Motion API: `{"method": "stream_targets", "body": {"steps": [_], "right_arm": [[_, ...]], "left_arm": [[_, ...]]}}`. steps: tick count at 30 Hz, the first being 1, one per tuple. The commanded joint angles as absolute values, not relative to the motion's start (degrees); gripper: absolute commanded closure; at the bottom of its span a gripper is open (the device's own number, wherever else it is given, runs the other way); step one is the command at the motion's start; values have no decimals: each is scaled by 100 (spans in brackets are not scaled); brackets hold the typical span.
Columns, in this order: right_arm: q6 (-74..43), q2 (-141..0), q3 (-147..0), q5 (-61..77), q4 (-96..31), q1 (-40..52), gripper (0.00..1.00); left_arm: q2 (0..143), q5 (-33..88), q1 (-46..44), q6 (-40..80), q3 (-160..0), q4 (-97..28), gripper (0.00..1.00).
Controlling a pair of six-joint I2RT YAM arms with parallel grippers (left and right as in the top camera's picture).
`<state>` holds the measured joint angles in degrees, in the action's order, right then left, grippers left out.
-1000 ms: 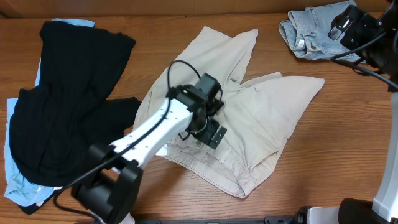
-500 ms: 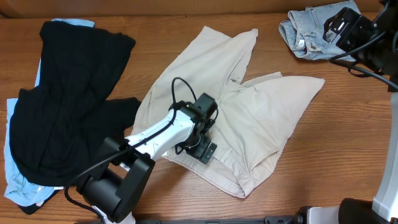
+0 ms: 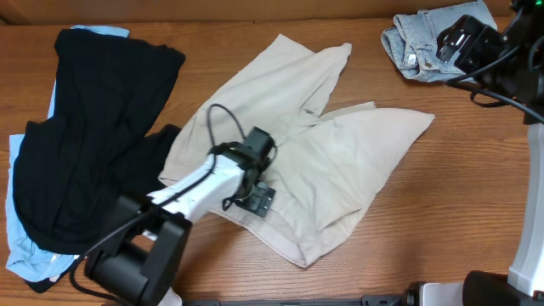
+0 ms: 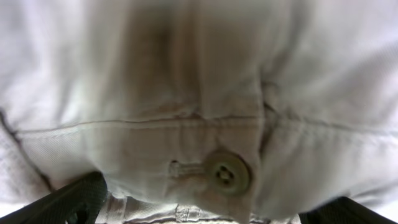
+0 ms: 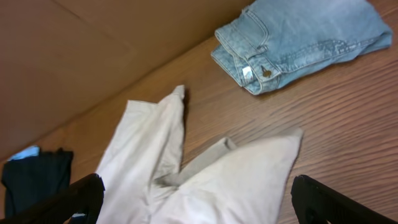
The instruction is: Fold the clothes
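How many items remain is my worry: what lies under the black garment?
Light-blue cloth peeks out from under the black garment at its top, left edge and bottom. Whether that is one piece or several cannot be seen, because the garment covers the rest.

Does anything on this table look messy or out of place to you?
Yes. The khaki shorts lie crooked and rumpled in the middle, legs splayed apart. At the left, a black garment is heaped over light-blue cloth. Only the denim shorts, far right, look folded.
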<state>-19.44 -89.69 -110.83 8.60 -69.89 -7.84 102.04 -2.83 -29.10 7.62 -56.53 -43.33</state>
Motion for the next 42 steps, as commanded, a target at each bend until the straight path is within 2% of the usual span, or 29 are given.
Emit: {"method": "stream_targets", "body": {"steps": [1,5,7,10,18,28,34,39,42], "right_arm": [[-1951,-9032,-10707,871,-6790,-788,0],[-1951,-9111,-10210,869,-6471,-790,0],[-1951,-9181,-9990,871,-6318,-790,0],[-1946,-9345,-9745,871,-6195,-790,0],[-1949,-9896,-9378,1343,-6204,-773,0],[-1846,-10136,-8969,1411,-6187,-637,1],[-2163,-10267,-7994,1426,-5415,-316,12],[-2630,-10267,-7271,1264,-4353,-97,24],[-2733,-10278,-6991,1041,-3811,-8,27]], "left_arm": [[10755,-2438,-2108,945,-5002,-4228,0],[10755,-3127,-1404,801,-5006,-3627,0],[10755,-3140,-1105,438,-5074,-3238,0],[10750,-2943,-926,-23,-5481,-3315,0],[10667,-2410,-1168,-110,-7754,-5072,0],[10667,305,-1192,-110,-10906,-7288,0],[10669,810,-1192,193,-12088,-8156,0],[10667,915,-1192,193,-12392,-8340,0],[10669,906,-1192,187,-12392,-8484,0]]}}
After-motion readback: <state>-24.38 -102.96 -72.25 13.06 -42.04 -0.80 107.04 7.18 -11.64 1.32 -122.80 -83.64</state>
